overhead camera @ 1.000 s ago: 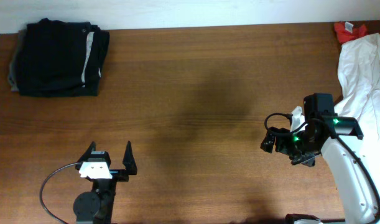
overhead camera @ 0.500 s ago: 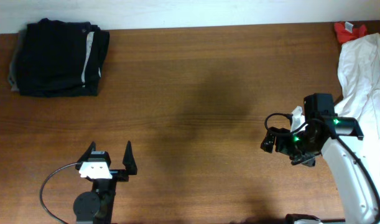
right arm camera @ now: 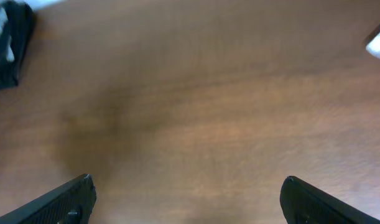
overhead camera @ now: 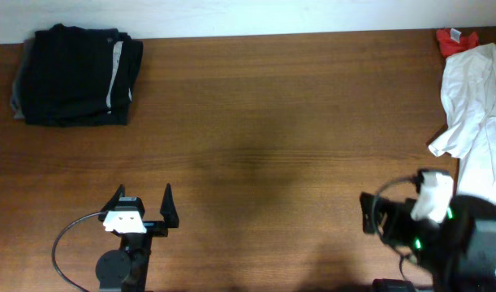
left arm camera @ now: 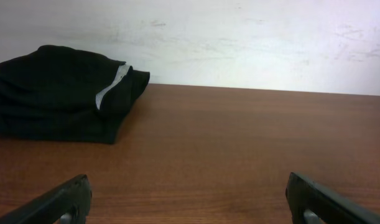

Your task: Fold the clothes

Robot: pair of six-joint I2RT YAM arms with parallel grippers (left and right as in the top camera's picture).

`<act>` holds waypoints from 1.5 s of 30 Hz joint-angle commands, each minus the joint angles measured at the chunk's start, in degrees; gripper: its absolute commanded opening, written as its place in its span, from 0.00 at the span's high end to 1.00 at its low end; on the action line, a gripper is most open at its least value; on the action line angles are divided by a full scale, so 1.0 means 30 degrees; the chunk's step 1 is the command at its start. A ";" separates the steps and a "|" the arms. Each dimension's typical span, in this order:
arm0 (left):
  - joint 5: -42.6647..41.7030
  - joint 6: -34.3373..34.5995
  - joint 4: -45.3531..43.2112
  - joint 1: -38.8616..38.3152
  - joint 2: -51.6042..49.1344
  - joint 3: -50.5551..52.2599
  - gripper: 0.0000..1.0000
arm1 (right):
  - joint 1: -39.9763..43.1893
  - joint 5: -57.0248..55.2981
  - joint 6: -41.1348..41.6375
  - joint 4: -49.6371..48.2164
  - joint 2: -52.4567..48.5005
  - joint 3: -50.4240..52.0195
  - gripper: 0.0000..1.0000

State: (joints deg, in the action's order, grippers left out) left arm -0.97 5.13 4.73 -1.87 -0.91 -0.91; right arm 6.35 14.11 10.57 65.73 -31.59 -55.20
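Observation:
A folded stack of dark clothes (overhead camera: 75, 75) with a grey-white strip lies at the table's far left corner; it shows in the left wrist view as a black pile (left arm camera: 59, 93) and in the right wrist view as a dark corner (right arm camera: 6, 43). A crumpled white garment (overhead camera: 475, 105) hangs over the right edge, and a small red one (overhead camera: 455, 39) lies beyond it. My left gripper (overhead camera: 142, 203) (left arm camera: 188, 199) stands open near the front edge over bare wood. Raised at the front right, my right gripper (overhead camera: 369, 221) (right arm camera: 186, 193) is open and empty, apart from the white garment.
The brown wooden table (overhead camera: 264, 122) ends at a white wall at the back. A black cable (overhead camera: 69, 243) loops by the left arm's base. A white garment edge (right arm camera: 379, 40) shows at the right wrist view's top right.
My right arm has risen beside the white garment, whose lower corner now lies uncovered. The left arm has not moved.

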 commanded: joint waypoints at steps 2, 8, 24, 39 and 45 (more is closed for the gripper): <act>0.0270 -0.0306 0.0022 -0.0073 0.0168 0.0117 0.01 | -0.0561 -0.1049 -0.0430 -0.1807 0.3927 0.1858 0.02; 0.0270 -0.0306 0.0022 -0.0073 0.0168 0.0117 0.01 | -0.2164 -0.0721 -0.0372 -0.7701 0.8480 0.8808 0.02; 0.0270 -0.0306 0.0022 -0.0073 0.0168 0.0117 0.01 | -0.2237 -0.0117 -0.1107 -2.1748 1.0469 1.8294 0.02; 0.0270 -0.0299 0.0022 -0.0073 0.0168 0.0117 0.01 | -0.2237 0.0066 -0.5217 -2.0844 1.0469 1.8294 0.02; 0.0270 -0.0306 0.0022 -0.0073 0.0168 0.0117 0.01 | -0.2237 -0.2827 -0.1668 -2.0618 1.0469 1.8294 0.02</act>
State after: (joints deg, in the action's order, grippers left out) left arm -0.58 5.13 4.75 -1.87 -0.84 -0.89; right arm -0.05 12.78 -1.87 2.98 -0.80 -0.58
